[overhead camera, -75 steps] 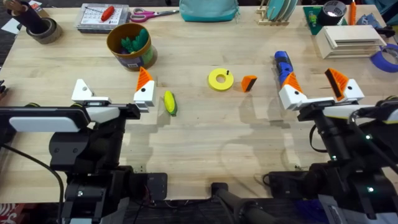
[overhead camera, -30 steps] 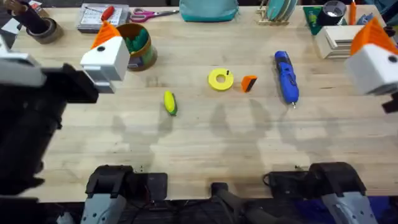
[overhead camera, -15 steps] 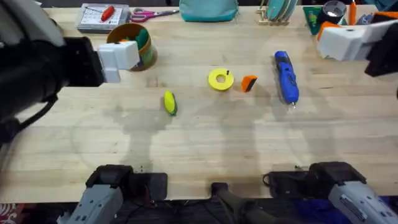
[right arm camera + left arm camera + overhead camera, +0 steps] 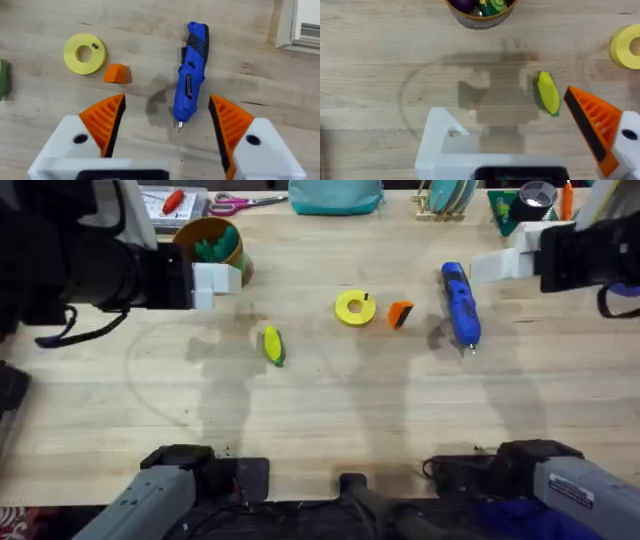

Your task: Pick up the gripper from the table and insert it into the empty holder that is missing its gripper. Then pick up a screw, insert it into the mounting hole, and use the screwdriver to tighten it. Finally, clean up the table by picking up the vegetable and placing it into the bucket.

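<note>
Only partly visible, the bucket [image 4: 481, 10] is cut off.

Bright, even overhead light, soft shadows.
The raised dark arms blurred large; the pale wooden table [image 4: 330, 400] carried faint grey shadows.

Gripper [image 4: 118, 73]: white with orange pads. Screwdriver [image 4: 190, 98]: blue with a silver tip. Vegetable [image 4: 547, 93]: yellow, green end. Bucket [image 4: 209, 251]: yellow-brown with a dark band, green contents. Ring disc [image 4: 354, 308]: yellow. Counter [image 4: 330, 410]: light wood grain. Right gripper [image 4: 165, 125]: white mounts, 2 orange ribbed pads. Empty holder [image 4: 442, 145]: plain white.
</note>
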Robot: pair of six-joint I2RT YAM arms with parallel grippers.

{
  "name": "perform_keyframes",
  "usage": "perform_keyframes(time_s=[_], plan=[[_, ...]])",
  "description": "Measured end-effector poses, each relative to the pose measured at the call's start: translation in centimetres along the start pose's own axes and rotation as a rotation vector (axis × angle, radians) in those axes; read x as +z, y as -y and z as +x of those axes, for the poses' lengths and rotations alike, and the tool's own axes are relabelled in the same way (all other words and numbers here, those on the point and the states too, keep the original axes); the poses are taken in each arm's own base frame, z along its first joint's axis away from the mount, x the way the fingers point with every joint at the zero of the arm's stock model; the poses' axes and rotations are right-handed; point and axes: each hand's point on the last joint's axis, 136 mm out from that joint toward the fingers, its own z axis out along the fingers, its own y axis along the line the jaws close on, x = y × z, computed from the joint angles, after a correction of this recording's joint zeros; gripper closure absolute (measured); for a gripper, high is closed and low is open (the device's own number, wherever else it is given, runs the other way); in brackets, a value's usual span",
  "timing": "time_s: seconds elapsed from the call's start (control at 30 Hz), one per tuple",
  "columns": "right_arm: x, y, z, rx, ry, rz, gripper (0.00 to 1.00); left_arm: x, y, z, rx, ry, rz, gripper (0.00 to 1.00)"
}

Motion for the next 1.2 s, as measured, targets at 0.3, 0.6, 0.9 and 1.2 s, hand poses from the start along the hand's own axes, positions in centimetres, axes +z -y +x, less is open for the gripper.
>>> perform_keyframes(time_s=[0.3, 0.6, 0.9, 1.2], plan=[[-0.4, 0.0, -0.2, -0.002, 0.017, 0.002, 0.004, 0.3, 0.0, 0.1, 0.0, -0.015, 0.0, 0.015], [-0.4, 0.0, -0.8, -0.002, 0.043, 0.003, 0.004, 0.3, 0.1, 0.6, -0.013, -0.035, 0.006, 0.015], [-0.4, -0.5, -1.3, 0.02, 0.064, -0.027, 0.004, 2.2, 3.8, 4.1, -0.094, -0.268, 0.051, 0.015], [-0.4, -0.7, -1.5, 0.03, 0.071, -0.04, 0.004, 5.6, 8.5, 6.4, -0.196, -0.444, 0.038, 0.015]])
